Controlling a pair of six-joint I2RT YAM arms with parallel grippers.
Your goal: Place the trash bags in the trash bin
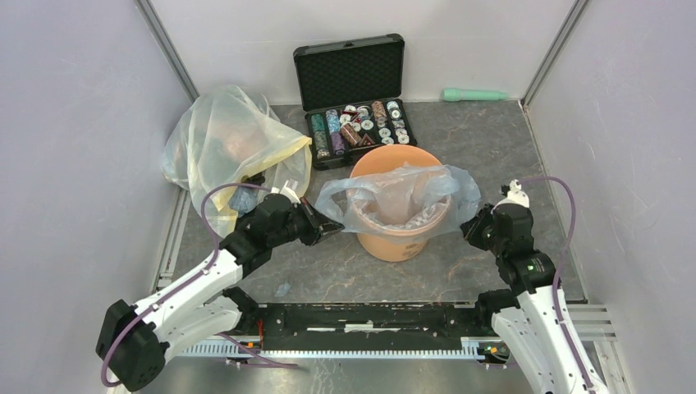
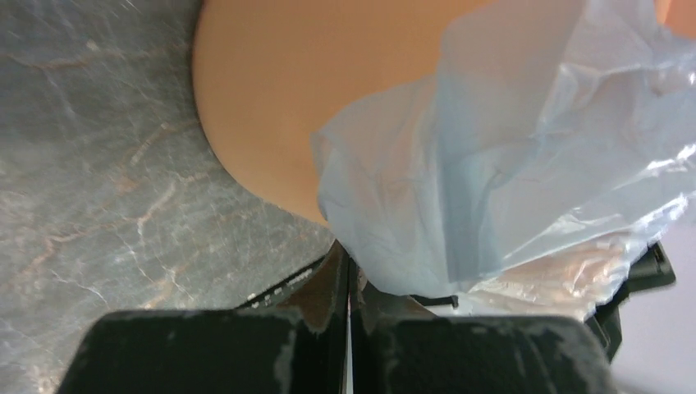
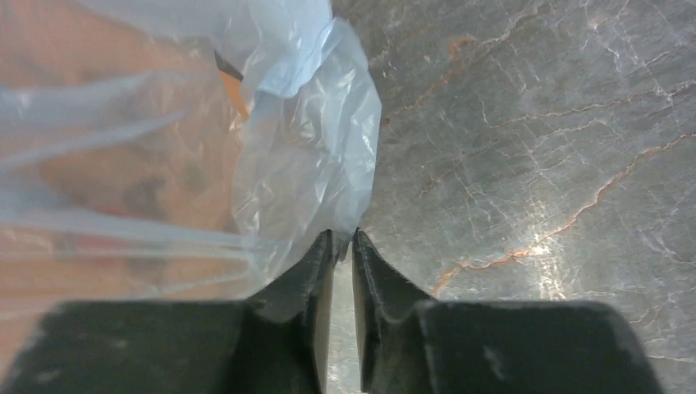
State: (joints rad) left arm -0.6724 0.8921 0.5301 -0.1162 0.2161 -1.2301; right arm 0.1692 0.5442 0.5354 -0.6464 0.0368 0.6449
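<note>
The orange-tan trash bin (image 1: 394,243) stands mid-table. A pale blue, crinkly trash bag (image 1: 402,195) is draped over its mouth, sagging inside and spilling over the rim on both sides. At the bin's left, my left gripper (image 1: 335,227) is shut on the bag's left edge. In the left wrist view the bag (image 2: 492,164) rises from the pinched tips (image 2: 349,263) beside the bin's wall (image 2: 279,98). My right gripper (image 1: 466,230) is at the bin's right. Its jaws (image 3: 343,238) stand a crack apart, with the bag's right corner (image 3: 312,156) just at the tips.
A large yellowish bag (image 1: 230,135) lies at the back left, close behind the left arm. A black foam-lined case (image 1: 353,98) of chips stands open behind the bin. A green cylinder (image 1: 474,94) lies by the back wall. Walls close in on three sides.
</note>
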